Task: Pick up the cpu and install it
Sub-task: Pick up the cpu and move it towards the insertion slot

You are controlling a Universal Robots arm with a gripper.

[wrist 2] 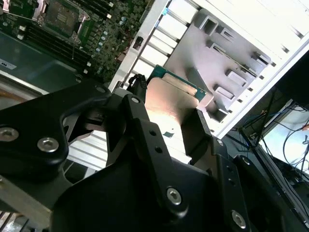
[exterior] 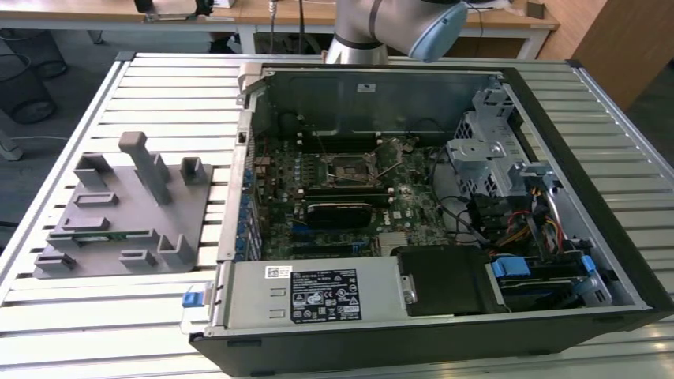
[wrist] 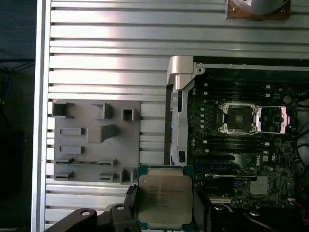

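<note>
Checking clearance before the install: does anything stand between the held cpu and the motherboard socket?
Nothing visible does. The tool grips the cpu over the table, and the socket lies uncovered, its frame flipped open, in the open case.

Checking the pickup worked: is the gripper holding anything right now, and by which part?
Yes. The gripper holds the cpu, its jaws closed on two opposite side edges, leaving the metal top bare.

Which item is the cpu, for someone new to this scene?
In the first wrist view, find the open computer case and the grey holder tray beside it. The cpu is clamped in the jaws of the gripper: a flat square chip, silvery metal top, unlike the dark framed socket.
</note>
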